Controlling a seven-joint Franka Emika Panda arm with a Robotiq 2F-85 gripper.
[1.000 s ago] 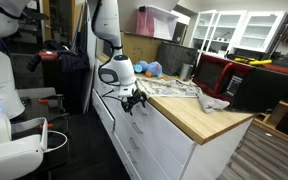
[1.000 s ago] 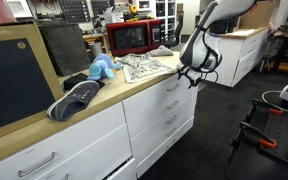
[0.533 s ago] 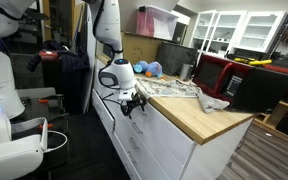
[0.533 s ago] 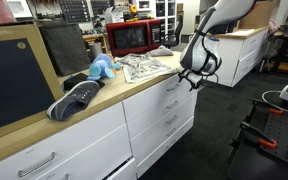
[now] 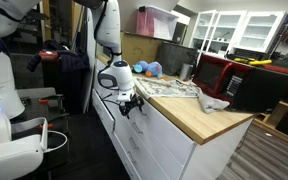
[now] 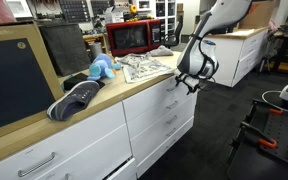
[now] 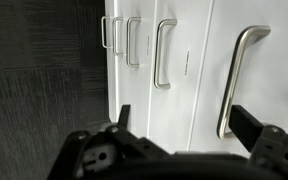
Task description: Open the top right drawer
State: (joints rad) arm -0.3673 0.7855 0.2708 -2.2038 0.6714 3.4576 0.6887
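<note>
A white cabinet of drawers carries a wooden top, the desk (image 6: pixel 134 85), seen from two sides of a cluttered workshop. The top right drawer (image 6: pixel 165 90) sits directly under the desk's wooden edge. It is a wide, shallow white front whose long axis runs level along the desk and which faces out over the dark floor. Its front looks flush with the drawer fronts (image 6: pixel 169 122) below it. In the wrist view, which is turned sideways, the drawer (image 7: pixel 279 60) fills the right side. There its slim metal handle (image 7: pixel 230 85) runs top to bottom of the picture, with the handles of the other drawers shrinking away to the left. The white robot arm's gripper (image 5: pixel 131 101) hangs just in front of the desk's upper edge, close to the drawer in both exterior views (image 6: pixel 189 82). In the wrist view the gripper (image 7: pixel 179 115) is spread wide and holds nothing, the handle's lower end showing between its dark fingers (image 7: pixel 246 124). On the desk lie a newspaper (image 6: pixel 144 67), its print too small to read, a blue soft toy (image 6: pixel 102 68), a dark shoe (image 6: pixel 74 100) and a red microwave (image 6: pixel 134 37). Compared with a second ago, the gripper has edged slightly nearer the drawer front, which has not moved.
</note>
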